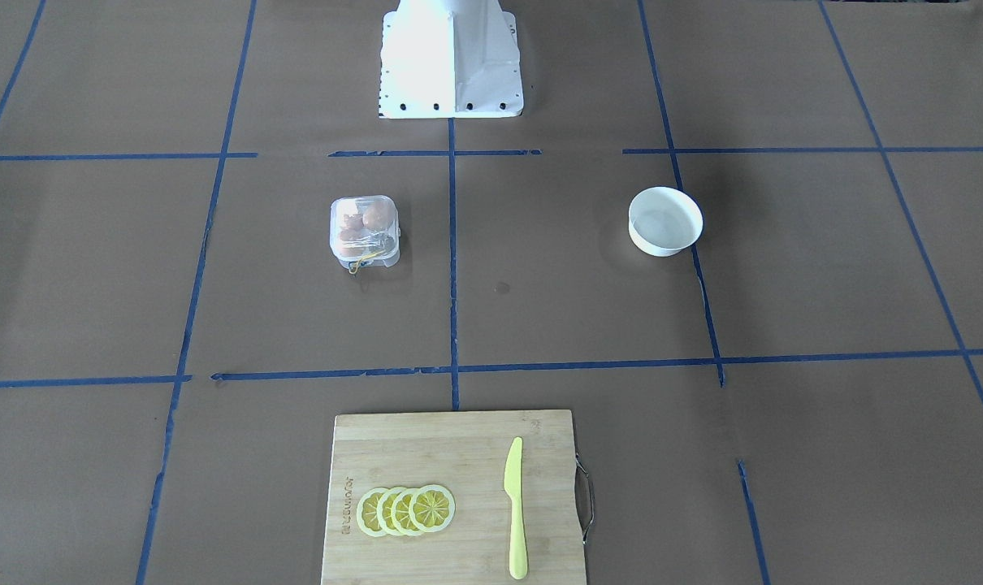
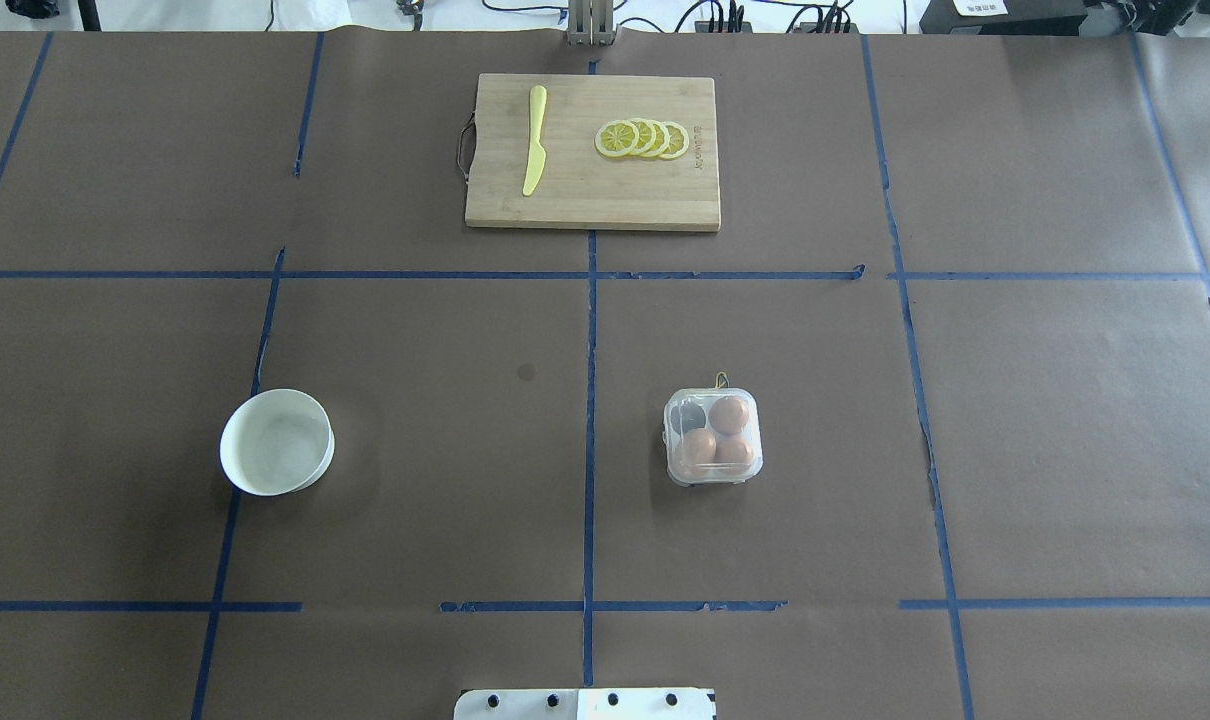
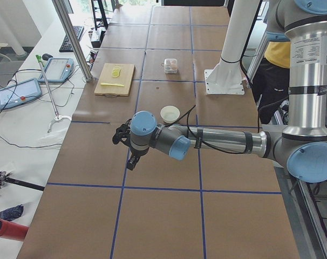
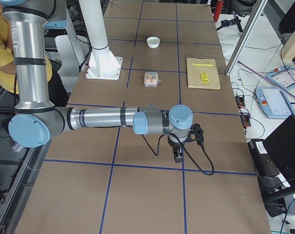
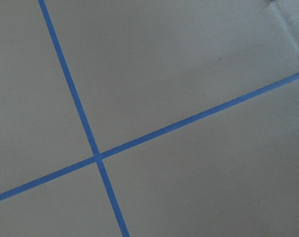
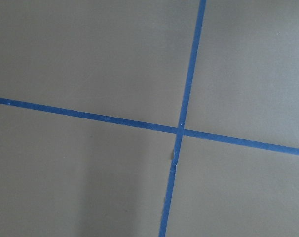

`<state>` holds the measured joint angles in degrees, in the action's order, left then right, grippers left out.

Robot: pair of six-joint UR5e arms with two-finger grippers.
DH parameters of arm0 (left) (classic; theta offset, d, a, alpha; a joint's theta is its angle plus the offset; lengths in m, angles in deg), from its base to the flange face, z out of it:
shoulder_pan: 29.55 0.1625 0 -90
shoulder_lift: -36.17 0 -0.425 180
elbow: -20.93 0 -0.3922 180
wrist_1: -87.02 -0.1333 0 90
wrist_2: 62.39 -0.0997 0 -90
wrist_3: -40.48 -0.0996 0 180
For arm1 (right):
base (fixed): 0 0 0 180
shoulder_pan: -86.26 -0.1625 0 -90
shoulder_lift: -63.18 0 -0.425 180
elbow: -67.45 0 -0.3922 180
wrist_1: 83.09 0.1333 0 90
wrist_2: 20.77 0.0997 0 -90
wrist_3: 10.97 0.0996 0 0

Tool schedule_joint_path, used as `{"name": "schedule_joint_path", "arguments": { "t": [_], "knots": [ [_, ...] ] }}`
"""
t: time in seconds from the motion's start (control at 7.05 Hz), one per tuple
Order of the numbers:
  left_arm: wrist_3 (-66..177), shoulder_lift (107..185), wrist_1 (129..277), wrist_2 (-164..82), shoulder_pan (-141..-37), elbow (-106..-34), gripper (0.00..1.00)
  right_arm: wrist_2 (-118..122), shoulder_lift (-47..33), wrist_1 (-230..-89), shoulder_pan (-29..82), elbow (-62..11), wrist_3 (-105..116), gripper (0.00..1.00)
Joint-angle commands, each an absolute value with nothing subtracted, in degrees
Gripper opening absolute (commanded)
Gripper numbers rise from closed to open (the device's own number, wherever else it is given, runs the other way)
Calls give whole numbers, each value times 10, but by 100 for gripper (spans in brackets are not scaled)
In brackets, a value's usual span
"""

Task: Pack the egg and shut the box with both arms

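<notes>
The box (image 2: 713,437) is a clear plastic carton right of the table's middle line, and its lid looks down over the cells. Three orange-brown eggs sit inside: one (image 2: 730,413) at the far right and two (image 2: 698,445) (image 2: 735,452) at the near side. The far left cell looks dark and empty. The box also shows in the front-facing view (image 1: 365,231). My left gripper (image 3: 133,160) hangs over bare table far to the left. My right gripper (image 4: 177,155) hangs over bare table far to the right. Both are far from the box, and I cannot tell if they are open or shut.
A white bowl (image 2: 276,442) stands on the left half of the table and looks empty. A wooden cutting board (image 2: 593,200) lies at the far edge with a yellow knife (image 2: 534,140) and lemon slices (image 2: 643,139). The white pedestal (image 1: 451,57) is at the robot's side.
</notes>
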<state>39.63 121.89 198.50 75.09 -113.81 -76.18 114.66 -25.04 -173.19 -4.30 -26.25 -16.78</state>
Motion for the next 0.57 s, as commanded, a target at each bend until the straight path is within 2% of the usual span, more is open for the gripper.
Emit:
{"name": "schedule_joint_path", "arguments": {
  "t": [0.0, 0.43],
  "knots": [
    [397, 1224, 1985, 750, -1137, -757, 100, 1119, -271, -1734, -33, -297, -165, 100],
    [397, 1232, 1984, 751, -1137, -763, 100, 1127, -276, -1732, -10, -297, -164, 100]
  ]
}}
